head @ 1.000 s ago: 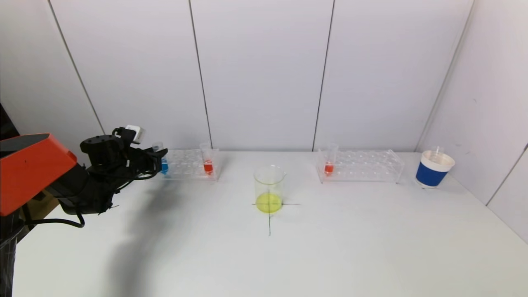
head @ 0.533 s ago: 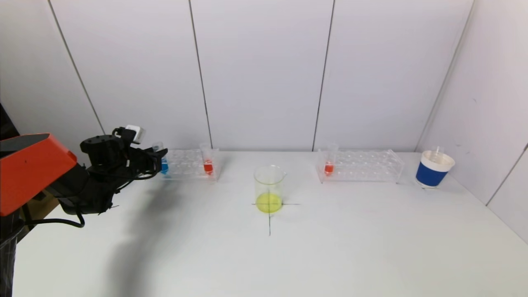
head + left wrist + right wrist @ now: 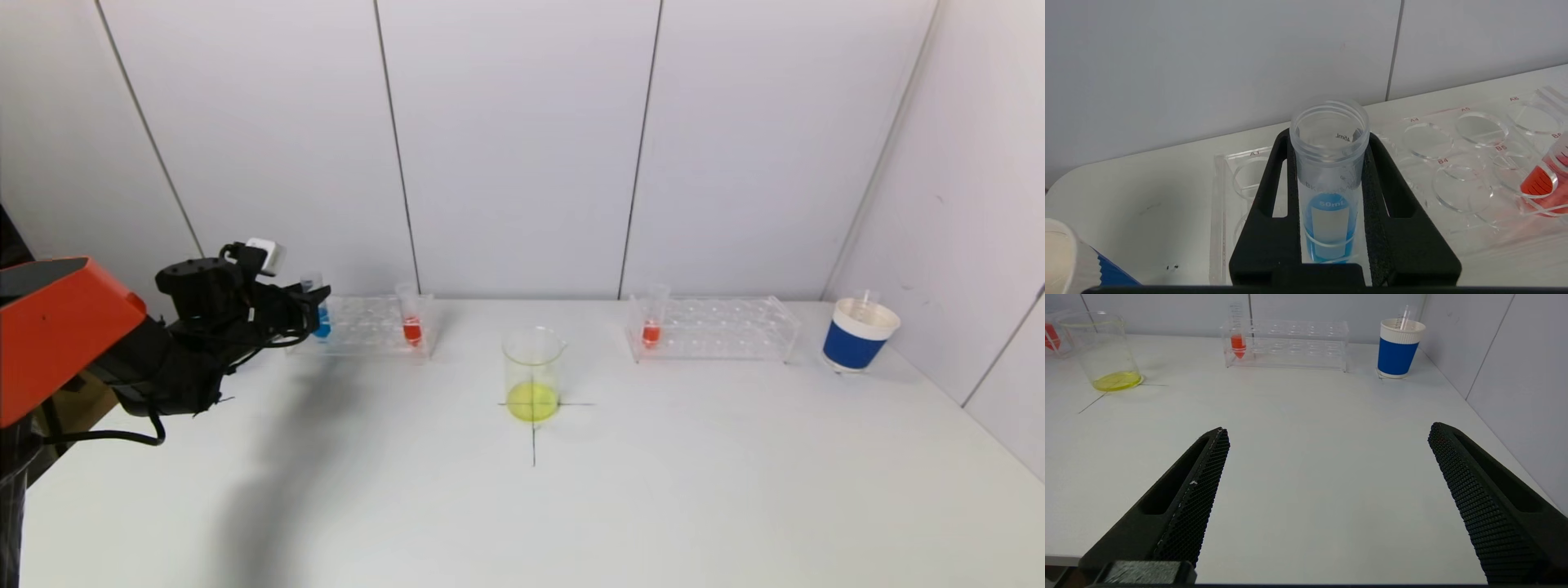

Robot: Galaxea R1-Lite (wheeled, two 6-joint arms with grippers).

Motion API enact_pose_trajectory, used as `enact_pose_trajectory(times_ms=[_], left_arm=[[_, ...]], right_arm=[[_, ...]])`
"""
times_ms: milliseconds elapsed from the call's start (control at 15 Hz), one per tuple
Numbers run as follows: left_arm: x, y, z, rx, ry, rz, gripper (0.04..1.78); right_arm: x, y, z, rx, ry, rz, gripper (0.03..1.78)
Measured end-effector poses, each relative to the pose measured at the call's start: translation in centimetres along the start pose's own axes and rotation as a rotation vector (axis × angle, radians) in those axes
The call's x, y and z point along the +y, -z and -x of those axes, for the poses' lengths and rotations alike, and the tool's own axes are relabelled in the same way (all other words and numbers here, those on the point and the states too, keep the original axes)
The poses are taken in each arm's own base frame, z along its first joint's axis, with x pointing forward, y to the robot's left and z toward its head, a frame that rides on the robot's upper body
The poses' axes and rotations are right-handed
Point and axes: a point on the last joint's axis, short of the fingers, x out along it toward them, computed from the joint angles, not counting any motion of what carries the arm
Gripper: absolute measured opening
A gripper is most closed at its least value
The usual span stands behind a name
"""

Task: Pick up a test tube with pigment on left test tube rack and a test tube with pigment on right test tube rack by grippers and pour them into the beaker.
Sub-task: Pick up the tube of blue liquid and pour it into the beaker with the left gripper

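1. Test tube point(image 3: 1329, 171): clear, glossy plastic.
2. Left test tube rack point(image 3: 1457, 179): transparent, shiny acrylic.
3. Left gripper point(image 3: 1327, 141): matt black plastic.
4. Right gripper point(image 3: 1327, 435) pads point(image 3: 1202, 490): rough, textured.
5. Beaker point(image 3: 533, 371): clear, glass-like.
6. Table point(image 3: 653, 490): smooth, matt white.

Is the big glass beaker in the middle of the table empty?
No, the beaker holds a shallow layer of yellow liquid at its bottom, plain in the head view.
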Motion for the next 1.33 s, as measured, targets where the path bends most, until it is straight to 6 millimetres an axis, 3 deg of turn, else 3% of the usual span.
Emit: enact_pose_trajectory(times_ms=[1000,1333], left_arm=[[0.4,-5.9,-0.1,-0.049,0.001,-0.017,0.45],[-0.5,-8.5,0.0,-0.070,0.024,-0.025,0.45]], right_arm=[[0.0,0.0,0.0,0.000,0.000,0.000,1.77],[0.0,0.0,0.0,0.000,0.000,0.000,1.77]])
